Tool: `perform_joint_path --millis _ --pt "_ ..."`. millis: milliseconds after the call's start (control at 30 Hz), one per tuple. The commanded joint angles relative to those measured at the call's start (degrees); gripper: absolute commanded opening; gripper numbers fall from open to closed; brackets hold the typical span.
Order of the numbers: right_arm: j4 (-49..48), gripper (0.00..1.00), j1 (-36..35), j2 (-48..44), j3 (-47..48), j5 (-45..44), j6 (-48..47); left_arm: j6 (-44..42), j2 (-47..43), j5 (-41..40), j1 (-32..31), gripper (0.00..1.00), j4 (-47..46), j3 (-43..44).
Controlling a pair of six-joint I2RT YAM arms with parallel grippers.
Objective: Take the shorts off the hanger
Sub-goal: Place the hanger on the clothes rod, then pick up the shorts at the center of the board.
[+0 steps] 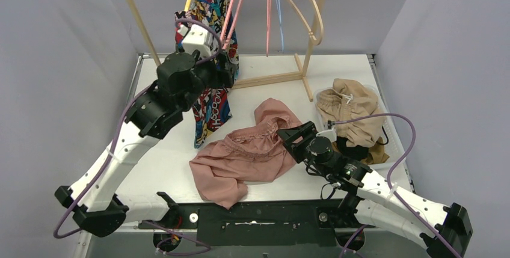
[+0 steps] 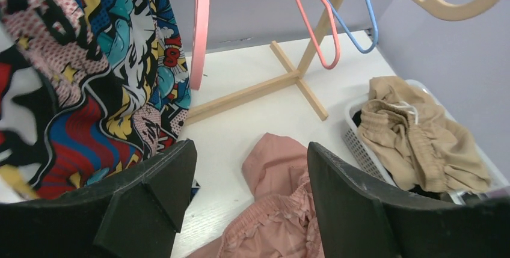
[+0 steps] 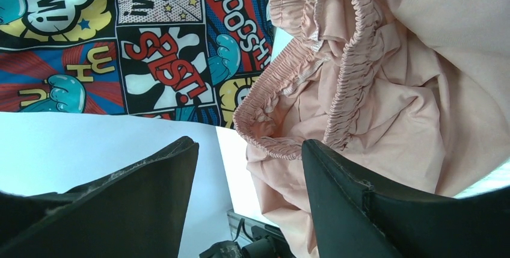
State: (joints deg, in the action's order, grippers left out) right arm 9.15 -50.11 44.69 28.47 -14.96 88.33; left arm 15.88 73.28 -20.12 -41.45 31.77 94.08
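Multicoloured comic-print cloth shorts [image 1: 211, 110] hang at the left end of the light wooden rack [image 1: 313, 29], over the far left of the white table [image 1: 168, 171]. Their long axis is vertical, with the top bunched up among the hangers and the loose end pointing down at the table. A yellow hanger carries them.

The left gripper [image 2: 251, 150] is raised to about mid-height of the comic-print shorts. Its jaws are spread wide with nothing between them. In the left wrist view the print cloth sits just beside the outer face of one finger; whether they touch cannot be told.

Dusty pink cloth shorts [image 1: 246, 156] lie crumpled at the table centre, long axis running from far right to near left. Their gathered waistband gapes toward the right gripper [image 3: 249, 147]. The right gripper is low over the table, jaws parted and empty, tips just beside that waistband.

A white mesh basket [image 2: 361, 144] stands at the right edge of the table. Beige drawstring shorts [image 1: 349, 110] are heaped on top in it, with black cloth [image 1: 355, 148] beneath and a darker tan-brown fold [image 1: 377, 156] at the near side.

A thin pink hanger [image 2: 313, 29] and a blue hanger [image 2: 361, 26] hang on the rack to the right of the comic-print shorts.
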Motion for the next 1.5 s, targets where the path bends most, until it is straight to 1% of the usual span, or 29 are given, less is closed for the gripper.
perform_joint_path --millis 0,67,300,633,800,967,1067,1167,1233,1333,1467 --pt "-0.21 0.65 0.40 -0.29 0.79 -2.12 -0.77 1.38 -8.31 3.83 0.32 0.73 -7.84 -5.28" --pt "0.34 0.65 0.47 0.01 1.36 -2.87 -1.26 1.65 -11.25 3.68 0.32 0.76 -9.11 -8.55" --pt "1.20 0.65 0.45 1.58 3.39 -5.28 -2.38 2.59 -22.16 2.69 0.27 0.77 -11.72 -19.93" --pt "0.83 0.65 0.45 4.88 5.02 -5.67 -2.91 6.22 -34.39 5.91 0.32 0.78 -11.60 -35.43" --pt "2.40 0.66 0.40 6.05 6.45 -7.39 -4.57 7.26 -38.99 6.29 0.32 0.78 -11.65 -42.08" --pt "7.25 0.66 0.57 5.75 7.27 -11.12 -3.77 7.25 -42.79 7.07 0.32 0.78 -13.53 -47.82" --pt "9.42 0.66 0.51 4.91 6.96 -14.40 -2.58 7.15 -43.93 7.56 0.32 0.78 -13.94 -50.75" --pt "10.33 0.66 0.49 5.57 7.75 -16.73 -4.30 6.66 -44.59 8.05 0.32 0.78 -14.70 -54.40" --pt "8.10 0.66 0.31 7.84 9.95 -16.18 -9.31 6.55 -45.40 7.94 0.32 0.78 -14.42 -56.07" --pt "9.87 0.66 -1.91 14.78 18.22 -16.85 -15.25 5.16 -48.13 6.25 0.31 0.78 -14.49 -59.13" --pt "10.88 0.68 -8.87 25.66 27.22 -24.83 -20.43 4.04 -52.84 2.97 0.33 0.79 -12.63 -59.35"
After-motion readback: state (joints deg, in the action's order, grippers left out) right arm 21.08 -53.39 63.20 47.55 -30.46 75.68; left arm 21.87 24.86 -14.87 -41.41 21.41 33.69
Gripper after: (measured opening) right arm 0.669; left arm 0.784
